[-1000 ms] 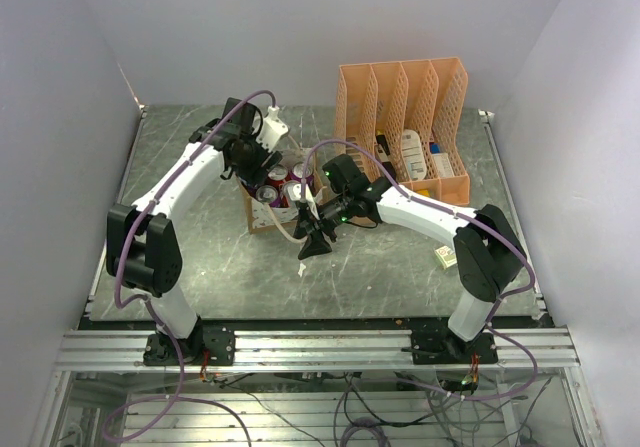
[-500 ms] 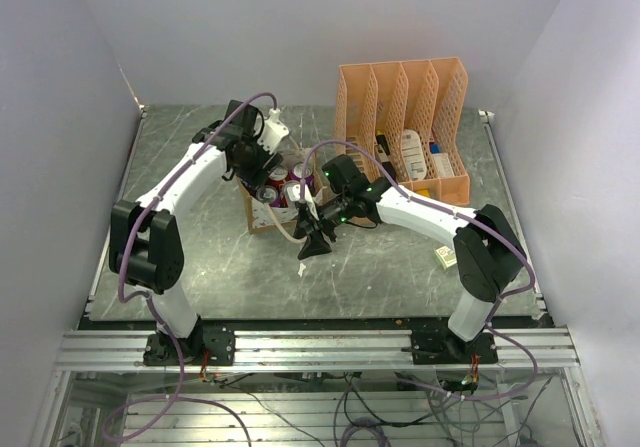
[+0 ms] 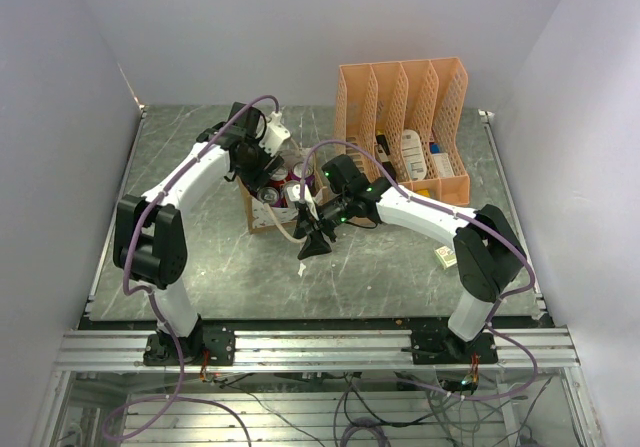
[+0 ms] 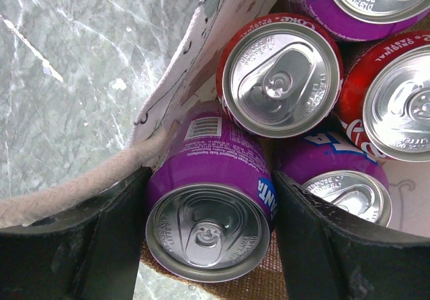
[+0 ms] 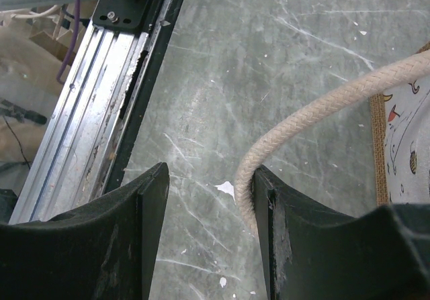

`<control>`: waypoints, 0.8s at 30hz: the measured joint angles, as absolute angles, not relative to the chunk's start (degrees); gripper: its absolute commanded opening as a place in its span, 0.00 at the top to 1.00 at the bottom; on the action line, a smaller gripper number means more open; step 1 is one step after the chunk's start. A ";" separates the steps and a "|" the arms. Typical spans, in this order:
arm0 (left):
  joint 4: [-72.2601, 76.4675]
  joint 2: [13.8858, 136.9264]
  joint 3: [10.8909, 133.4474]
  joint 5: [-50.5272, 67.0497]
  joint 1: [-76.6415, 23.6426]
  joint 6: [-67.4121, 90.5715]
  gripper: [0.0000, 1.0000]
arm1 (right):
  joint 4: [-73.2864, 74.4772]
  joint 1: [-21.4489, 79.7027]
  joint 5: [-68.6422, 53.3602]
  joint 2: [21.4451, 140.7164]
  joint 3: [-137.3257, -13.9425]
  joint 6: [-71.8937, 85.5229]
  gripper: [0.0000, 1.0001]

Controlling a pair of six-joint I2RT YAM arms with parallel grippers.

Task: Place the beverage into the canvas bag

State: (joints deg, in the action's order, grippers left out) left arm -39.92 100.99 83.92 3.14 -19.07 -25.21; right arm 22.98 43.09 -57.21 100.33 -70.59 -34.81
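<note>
Near, the right gripper (image 5: pixel 209 179) stood part open, a rope handle (image 5: pixel 302 115) lying loose against one finger. Farther, the left gripper (image 4: pixel 211 179) clasped a purple can (image 4: pixel 208 229) upright inside the bag (image 4: pixel 201 65), mid-table, left of the organizer (image 3: pixel 405 127).

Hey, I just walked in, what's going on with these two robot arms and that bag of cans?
The left hand holds a purple can between its fingers at a corner of the canvas bag, beside red and purple cans already standing inside. The right hand has the bag's cream handle running between its open fingers, lying against one of them, not clamped.
</note>
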 measured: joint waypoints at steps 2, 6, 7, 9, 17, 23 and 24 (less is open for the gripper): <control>-39.94 100.99 83.92 3.14 -19.07 -25.08 0.21 | 22.98 43.09 -57.21 100.33 -70.59 -34.81 0.47; -39.92 100.97 83.92 2.79 -19.07 -24.88 0.17 | 22.98 43.09 -57.21 100.33 -70.59 -34.81 0.47; -39.92 100.92 83.92 2.59 -19.07 -24.82 0.16 | 22.98 43.09 -57.21 100.31 -70.59 -34.81 0.47; -39.88 100.82 83.92 2.31 -19.07 -24.80 0.14 | 22.98 43.09 -57.23 100.33 -70.59 -34.81 0.47; -39.18 100.05 83.68 1.93 -19.07 -24.34 0.10 | 22.98 43.13 -57.25 100.31 -70.59 -34.79 0.47; -38.89 98.13 83.48 1.58 -19.07 -24.12 0.11 | 22.98 43.16 -57.23 100.31 -70.59 -34.79 0.47; -38.85 97.86 83.48 1.45 -19.07 -24.10 0.11 | 22.98 43.16 -57.23 100.31 -70.59 -34.79 0.47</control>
